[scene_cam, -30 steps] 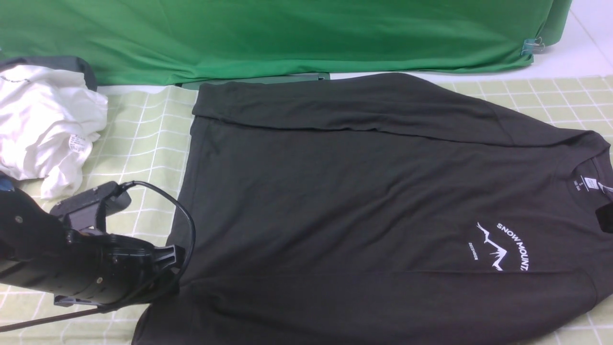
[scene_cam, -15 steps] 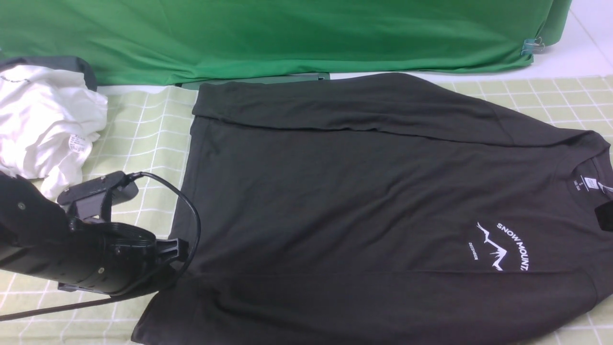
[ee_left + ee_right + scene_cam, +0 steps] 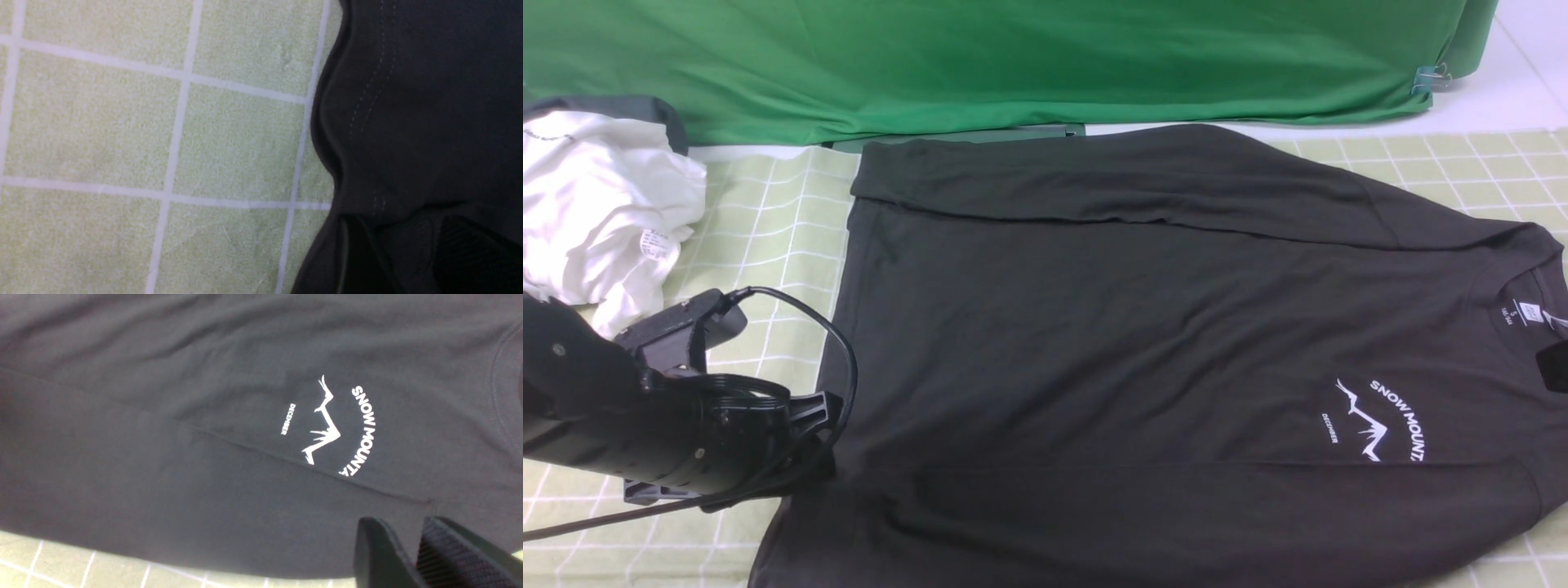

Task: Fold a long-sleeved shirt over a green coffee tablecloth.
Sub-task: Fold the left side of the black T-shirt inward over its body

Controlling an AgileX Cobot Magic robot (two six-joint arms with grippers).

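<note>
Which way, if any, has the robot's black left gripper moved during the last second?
Yes. The left gripper has edged slightly away from the robot, toward the crumpled white garment, at the hem of the black long-sleeved shirt.

Right wrist view. A black shirt (image 3: 196,367) fills nearly the whole field. Its white print (image 3: 327,424) shows a mountain outline flanked by "DECEMBER" and "SNOW MOUNTA" (the last letters are hidden under a folded edge (image 3: 261,451)). The collar (image 3: 500,396) curves along one side. A strip of pale green checked tablecloth (image 3: 61,559) borders the shirt. The right gripper (image 3: 408,535) stands over the fabric, fingers narrowly apart.
</note>
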